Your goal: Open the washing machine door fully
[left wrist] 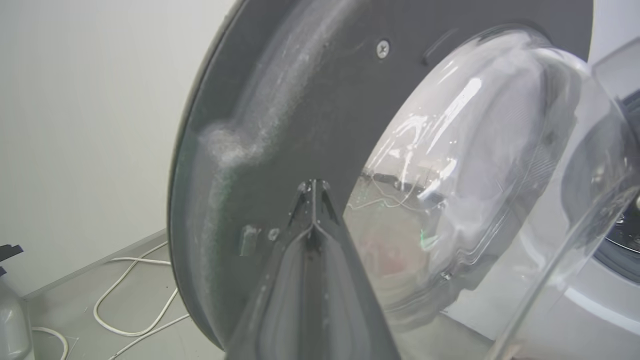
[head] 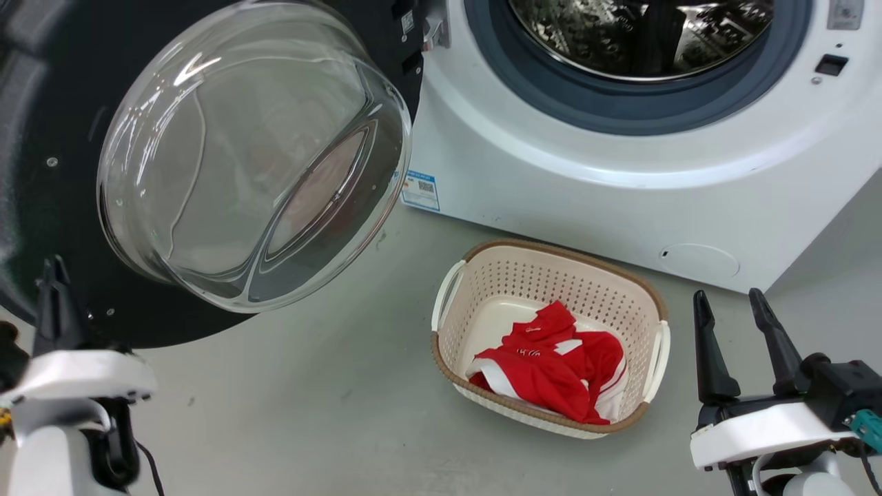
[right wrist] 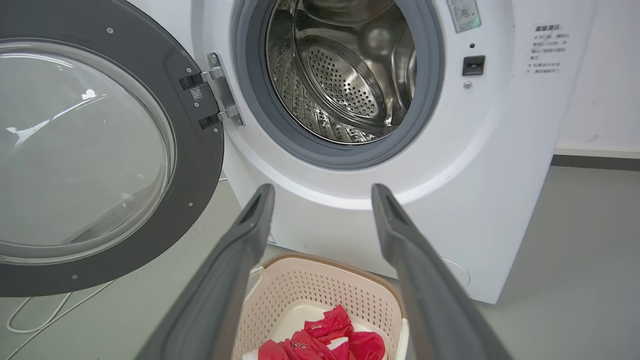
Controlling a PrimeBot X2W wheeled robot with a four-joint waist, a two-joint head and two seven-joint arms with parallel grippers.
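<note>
The washing machine door (head: 41, 172) stands swung open to the left of the washing machine (head: 551, 158), its clear glass bowl (head: 255, 151) bulging toward me. My left gripper (head: 52, 275) is shut with nothing in it, low by the door's bottom edge. In the left wrist view its closed tips (left wrist: 313, 186) point at the door's dark inner rim (left wrist: 300, 100) beside the glass; I cannot tell if they touch. My right gripper (head: 734, 310) is open and empty near the machine's lower right corner. In the right wrist view it (right wrist: 322, 192) faces the white front below the drum mouth (right wrist: 345, 75), with the door (right wrist: 197, 150) hinged at left.
A beige laundry basket (head: 565, 253) with a red and white garment (head: 551, 372) sits on the grey floor before the machine, to the left of my right fingers (right wrist: 320, 285). White cables (left wrist: 125, 300) lie on the floor behind the door near a pale wall.
</note>
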